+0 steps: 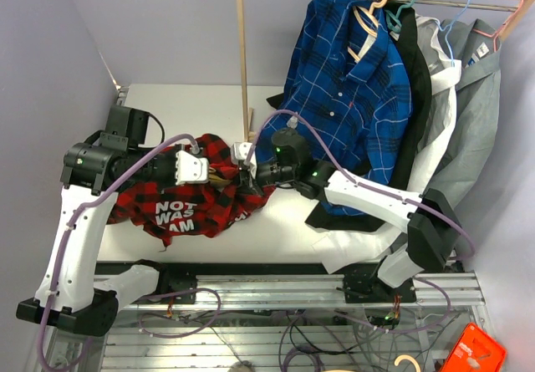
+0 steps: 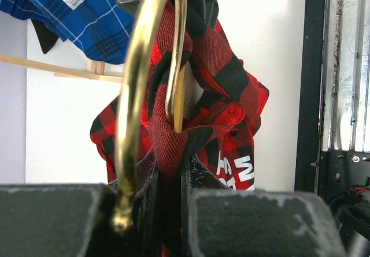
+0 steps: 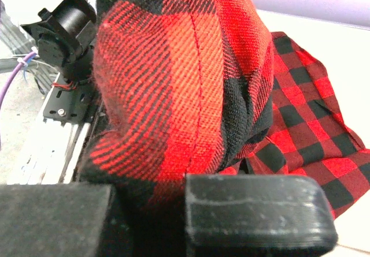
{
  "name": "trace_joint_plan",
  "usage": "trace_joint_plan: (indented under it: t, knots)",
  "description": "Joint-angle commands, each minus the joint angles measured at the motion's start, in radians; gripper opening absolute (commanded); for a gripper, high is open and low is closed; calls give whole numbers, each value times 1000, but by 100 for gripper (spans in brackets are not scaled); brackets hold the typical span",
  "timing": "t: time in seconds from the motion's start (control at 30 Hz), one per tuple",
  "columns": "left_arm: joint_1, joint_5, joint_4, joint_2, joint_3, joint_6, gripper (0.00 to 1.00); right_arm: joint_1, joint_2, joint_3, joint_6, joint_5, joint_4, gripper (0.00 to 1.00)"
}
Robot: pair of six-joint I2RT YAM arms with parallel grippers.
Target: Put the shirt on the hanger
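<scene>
The red-and-black plaid shirt lies bunched on the white table, its white lettering facing up. My left gripper is shut on a fold of the shirt. The hanger's pale golden hook rises from beside the left finger and curls over the cloth; whether it is pinched too I cannot tell. Part of the hanger's frame shows between the grippers; the rest is hidden in the fabric. My right gripper meets the left one from the right and is shut on a bulging fold of the shirt. Plaid cloth fills both sets of jaws.
A wooden rack post stands just behind the grippers. On the rail hang a blue plaid shirt, dark and white garments, and a grey shirt, reaching down to the table by my right arm.
</scene>
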Motion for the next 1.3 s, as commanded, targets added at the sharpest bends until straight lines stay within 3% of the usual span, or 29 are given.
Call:
trace_joint_plan:
  t: [0.0, 0.1, 0.17, 0.2, 0.23, 0.27, 0.43, 0.6, 0.73, 0.87, 1.07, 1.27]
  knots:
    - [9, 115, 135, -5, -6, -16, 7, 26, 17, 64, 13, -5, 33, 0]
    - [9, 94, 159, -6, -8, -51, 11, 25, 19, 84, -12, 77, -50, 0]
    - [9, 62, 184, -5, 2, -92, 40, 20, 4, 90, -51, 155, -141, 0]
    - [9, 45, 190, -4, 9, -105, 58, 11, -14, 80, -59, 182, -174, 0]
    - [9, 31, 194, -4, 17, -112, 84, 0, -40, 61, -62, 201, -196, 0]
    - [9, 17, 195, -4, 25, -113, 99, -14, -71, 36, -57, 216, -210, 0]
    - [9, -77, 215, -1, 75, -119, 99, -71, -258, -99, -12, 329, -281, 0]
    - [9, -220, 132, 25, 149, -55, 99, -76, -367, -130, 44, 509, -413, 0]
    - [25, -335, 100, 49, 76, -42, 99, -78, -457, -139, 41, 560, -486, 0]
    - [128, -303, 112, 81, -20, 7, 99, -79, -494, -88, 17, 574, -566, 0]
    - [312, -212, 63, 195, 17, 104, 99, -87, -497, 14, -28, 599, -677, 0]
    - [341, -125, 42, 221, -57, 157, 99, -90, -501, 35, -28, 567, -681, 0]
